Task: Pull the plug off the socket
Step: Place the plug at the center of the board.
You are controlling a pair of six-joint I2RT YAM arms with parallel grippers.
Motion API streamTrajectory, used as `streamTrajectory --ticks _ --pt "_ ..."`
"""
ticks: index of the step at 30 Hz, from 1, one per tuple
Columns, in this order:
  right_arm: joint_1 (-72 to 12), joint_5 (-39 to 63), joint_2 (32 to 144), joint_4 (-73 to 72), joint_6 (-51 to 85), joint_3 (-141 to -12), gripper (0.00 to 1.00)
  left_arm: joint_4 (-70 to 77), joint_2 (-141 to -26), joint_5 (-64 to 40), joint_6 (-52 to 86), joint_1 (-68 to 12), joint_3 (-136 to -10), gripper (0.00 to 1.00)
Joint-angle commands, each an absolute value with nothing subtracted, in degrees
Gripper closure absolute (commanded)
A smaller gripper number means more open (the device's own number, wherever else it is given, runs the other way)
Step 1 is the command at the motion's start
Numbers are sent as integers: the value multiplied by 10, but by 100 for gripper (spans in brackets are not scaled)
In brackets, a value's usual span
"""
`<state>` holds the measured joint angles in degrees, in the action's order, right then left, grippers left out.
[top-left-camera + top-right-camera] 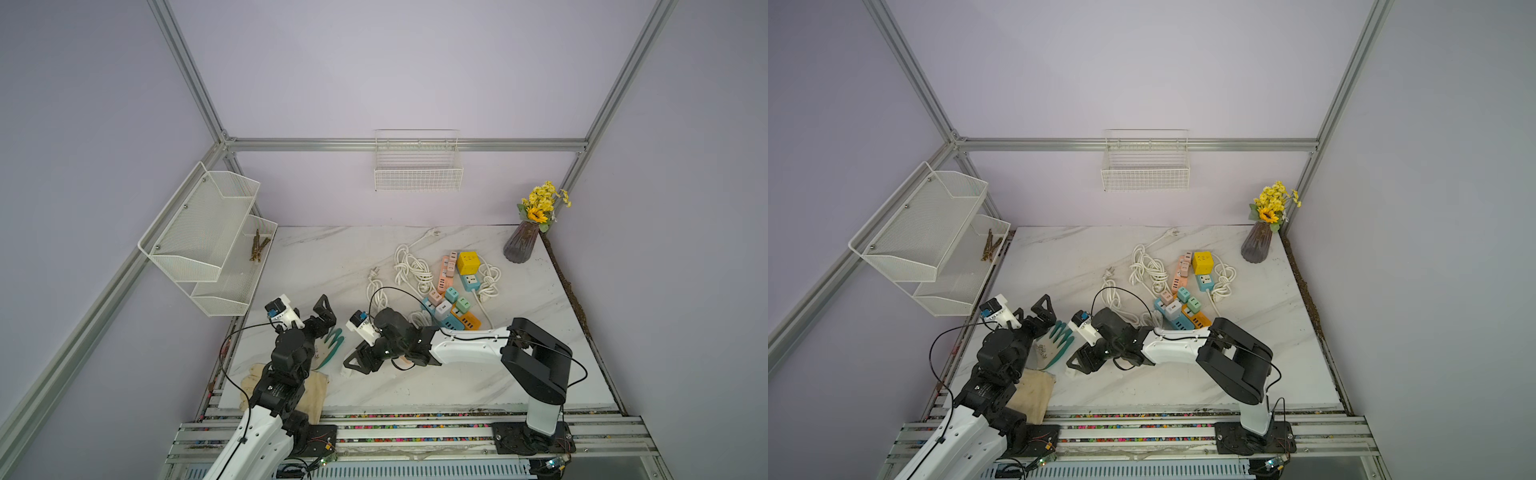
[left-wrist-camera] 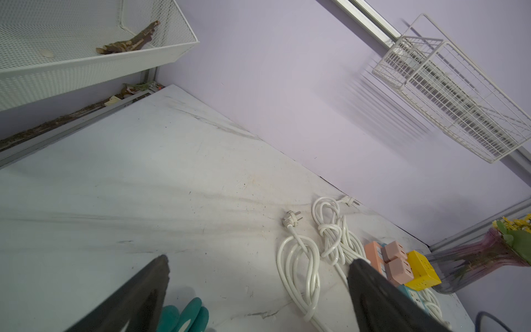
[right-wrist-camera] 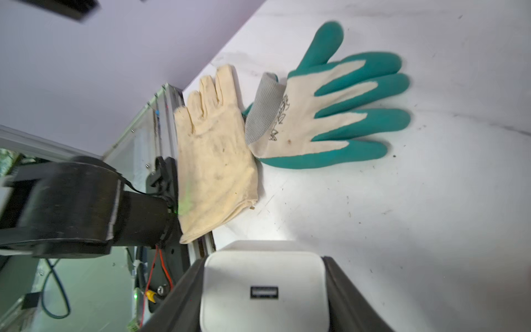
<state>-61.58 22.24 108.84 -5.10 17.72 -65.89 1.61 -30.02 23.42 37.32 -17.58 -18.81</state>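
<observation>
My right gripper (image 1: 352,365) (image 3: 263,260) is shut on a white plug (image 3: 264,290) with a USB port in its face; the block fills the gap between the jaws. The plug (image 1: 347,371) (image 1: 1071,371) hangs low over the marble table, left of the middle and well apart from the sockets. Those are coloured power strips (image 1: 455,318) (image 1: 1187,318) bunched right of centre, with small cube adapters (image 1: 442,308) plugged in. Over the fingers of a green glove, my left gripper (image 1: 326,318) (image 2: 258,260) stands wide open with nothing in it.
A green glove (image 3: 330,115) and a cream glove (image 3: 215,161) lie at the table's front left. White coiled cables (image 1: 411,266) (image 2: 298,270) lie on both sides of the strips. A yellow cube socket (image 1: 468,262), a vase of flowers (image 1: 519,245), a mesh shelf (image 1: 208,241) and a wire basket (image 1: 417,166) stand around.
</observation>
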Motion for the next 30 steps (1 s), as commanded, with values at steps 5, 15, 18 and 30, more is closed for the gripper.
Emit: streamTrajectory --ticks 5,15,18,30 --pt "-655 129 1129 59 111 -742 45 4 -278 294 403 -169 -180 0" --pt "-657 98 1043 97 57 -737 15 20 -272 263 402 -169 -175 0" --pt "-656 85 963 79 32 -686 16 54 -280 213 396 -169 -168 1" --pt "-536 73 688 -10 34 -447 15 215 -498 -167 404 -169 -220 5"
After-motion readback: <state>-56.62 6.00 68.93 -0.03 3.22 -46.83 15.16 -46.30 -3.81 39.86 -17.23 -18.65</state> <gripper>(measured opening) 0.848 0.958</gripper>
